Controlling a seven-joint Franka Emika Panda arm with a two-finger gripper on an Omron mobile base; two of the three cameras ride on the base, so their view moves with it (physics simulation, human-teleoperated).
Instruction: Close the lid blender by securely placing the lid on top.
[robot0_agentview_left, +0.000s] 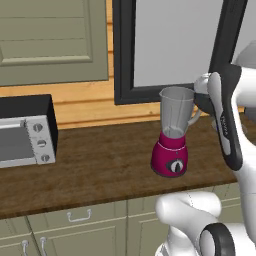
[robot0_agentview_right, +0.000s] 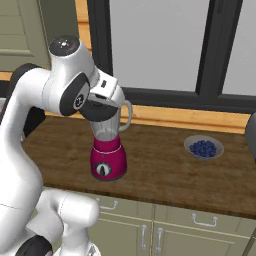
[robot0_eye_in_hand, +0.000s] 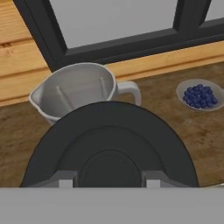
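Toward the left end of the surface sits one silver-and-black toaster oven, and near the middle, close to the front edge, stands one blender, its magenta base on the wood and its clear jar upright with the mouth open. The claw is clenched on the one lid, a dark round cap held tilted in the air, not yet on the jar. From the hand view the jar's open mouth lies just ahead of the lid and a little to its left, and lower, so the lid is near the rim but not centred over it; I judge the coming move turns on carrying the lid forward over the mouth and then straight down along the jar's upright axis. The jar's side handle sticks out to the right. Further right, well apart from the blender, rests one pale bowl of blueberries. There is only the single arm, leaning over the blender from the front.
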